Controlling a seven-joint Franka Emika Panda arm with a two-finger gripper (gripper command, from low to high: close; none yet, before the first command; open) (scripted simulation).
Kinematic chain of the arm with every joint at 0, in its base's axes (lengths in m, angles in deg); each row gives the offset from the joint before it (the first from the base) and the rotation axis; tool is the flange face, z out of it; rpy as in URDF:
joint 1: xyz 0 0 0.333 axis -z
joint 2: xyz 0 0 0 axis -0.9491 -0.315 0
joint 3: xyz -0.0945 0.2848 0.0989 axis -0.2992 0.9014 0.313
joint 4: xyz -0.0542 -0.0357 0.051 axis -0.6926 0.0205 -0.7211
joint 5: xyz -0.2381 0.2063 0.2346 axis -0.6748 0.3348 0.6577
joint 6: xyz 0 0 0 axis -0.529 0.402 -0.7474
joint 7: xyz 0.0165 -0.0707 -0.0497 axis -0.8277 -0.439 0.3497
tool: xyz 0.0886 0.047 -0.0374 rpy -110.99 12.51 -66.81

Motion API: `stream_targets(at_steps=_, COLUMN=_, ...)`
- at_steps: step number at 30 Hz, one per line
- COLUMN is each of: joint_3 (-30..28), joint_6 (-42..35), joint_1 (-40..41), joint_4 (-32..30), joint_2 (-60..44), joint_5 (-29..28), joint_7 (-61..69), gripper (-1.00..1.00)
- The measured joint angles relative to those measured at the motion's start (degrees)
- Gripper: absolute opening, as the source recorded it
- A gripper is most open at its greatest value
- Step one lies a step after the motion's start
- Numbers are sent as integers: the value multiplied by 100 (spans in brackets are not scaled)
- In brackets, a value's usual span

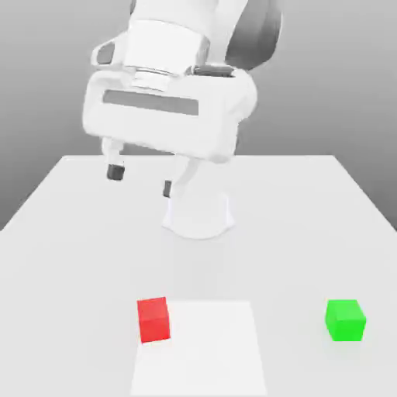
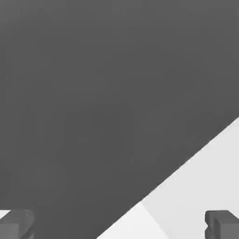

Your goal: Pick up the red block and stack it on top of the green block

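the gripper [image 1: 141, 180] is hanging wide open and empty, high over the table [image 1: 310, 209]. the red block [image 1: 153, 319] is sitting well apart from the green block [image 1: 345, 319]. next, it needs to go down around red.

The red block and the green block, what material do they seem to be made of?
The red block looks like painted wood or hard plastic with a matte finish: its faces are plain and evenly coloured, with no shine or grain. The green block looks the same, with flat bright faces, sharp edges and no reflections. As this is a simulator's render, the real material stays open.
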Motion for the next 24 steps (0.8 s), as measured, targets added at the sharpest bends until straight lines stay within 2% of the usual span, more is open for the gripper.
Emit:
stream_targets(at_steps=6, joint_3=43, joint_6=571, joint_1=358, joint_4=-558, joint_2=-922, joint_5=39, joint_7=-1287, gripper=0)
stream_targets(at_steps=13, joint_3=5, joint_6=1232, joint_1=451, joint_4=-1086, joint_2=-1747, joint_5=806, joint_7=-2040, gripper=0)
stream_targets(at_steps=19, joint_3=-148, joint_6=1726, joint_1=384, joint_4=-990, joint_2=-2333, joint_5=438, joint_7=-2391, gripper=0)
stream_targets(at_steps=24, joint_3=-542, joint_6=2185, joint_1=110, joint_4=-925, joint_2=-2900, joint_5=-64, joint_7=-2751, gripper=0)
